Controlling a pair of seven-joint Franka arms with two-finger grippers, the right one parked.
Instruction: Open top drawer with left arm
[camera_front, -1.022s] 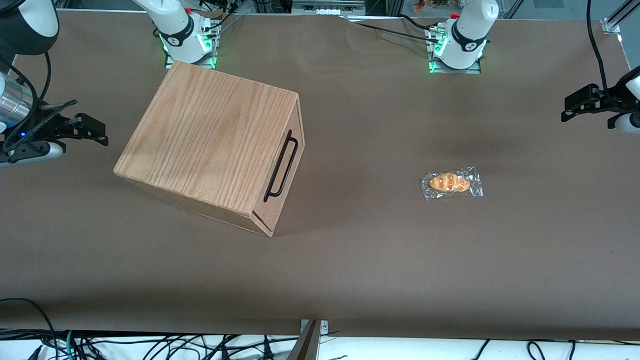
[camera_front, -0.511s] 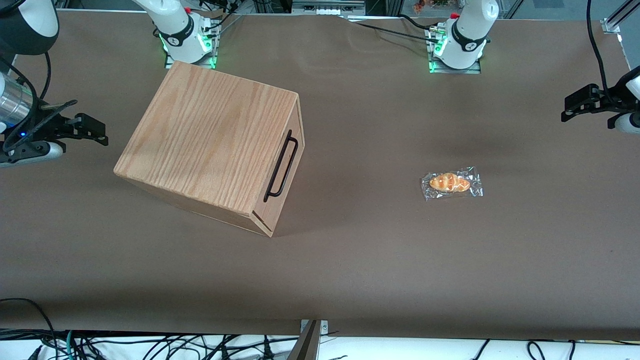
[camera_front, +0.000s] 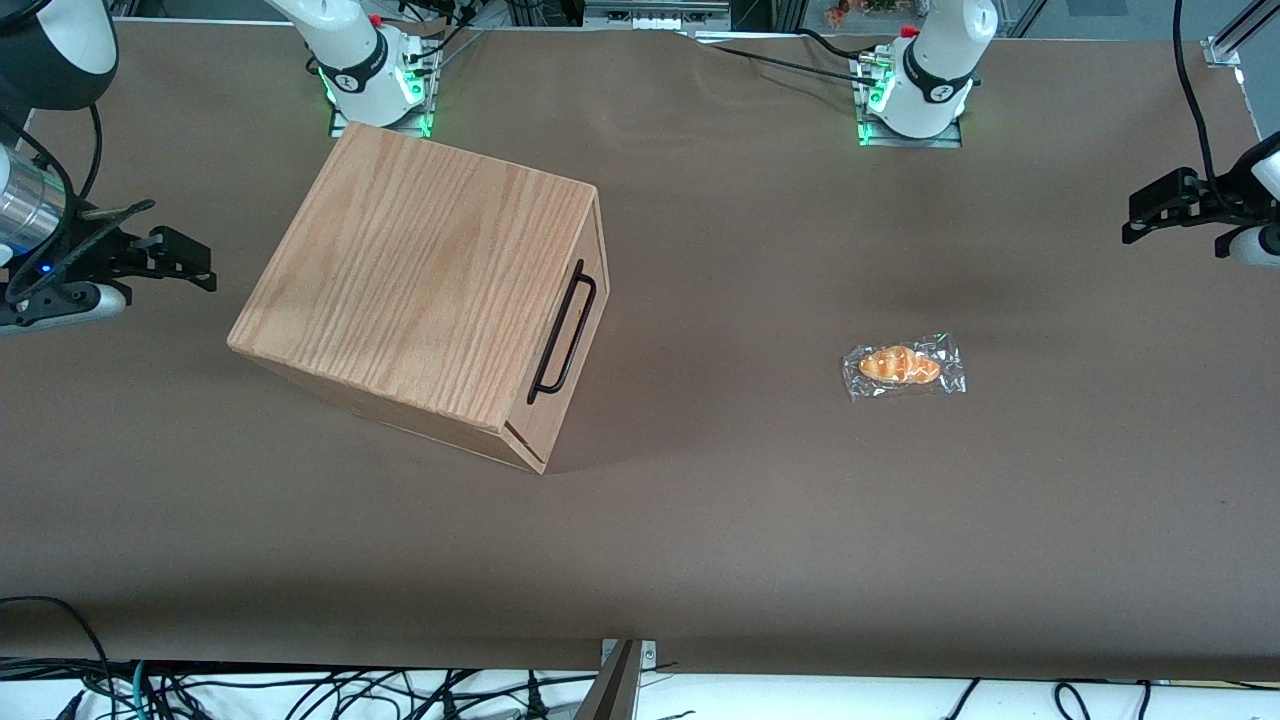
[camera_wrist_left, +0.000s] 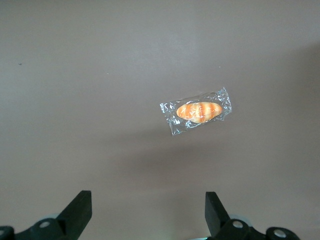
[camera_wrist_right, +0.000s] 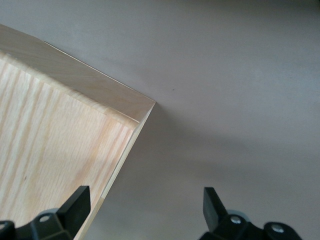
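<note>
toward the parked arm's end of the brown table (camera_front: 700, 520), the top drawer (camera_front: 572, 330) sits flush in its oak-grain cabinet (camera_front: 420, 280), black bar handle (camera_front: 562, 331) untouched. well apart, at the working arm's end, the left arm's gripper (camera_wrist_left: 146, 212) hangs above a wrapped bread roll (camera_front: 903, 366), fingers (camera_wrist_left: 78, 210) spread wide, holding nothing.

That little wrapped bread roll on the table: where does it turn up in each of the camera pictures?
Front view: the wrapped bread roll lies on the brown table, toward the working arm's end, apart from the wooden cabinet.
Left wrist view: the roll lies below the open gripper, which hangs above the table.
Right wrist view: not in it.
Shared landmark: the brown table.
</note>
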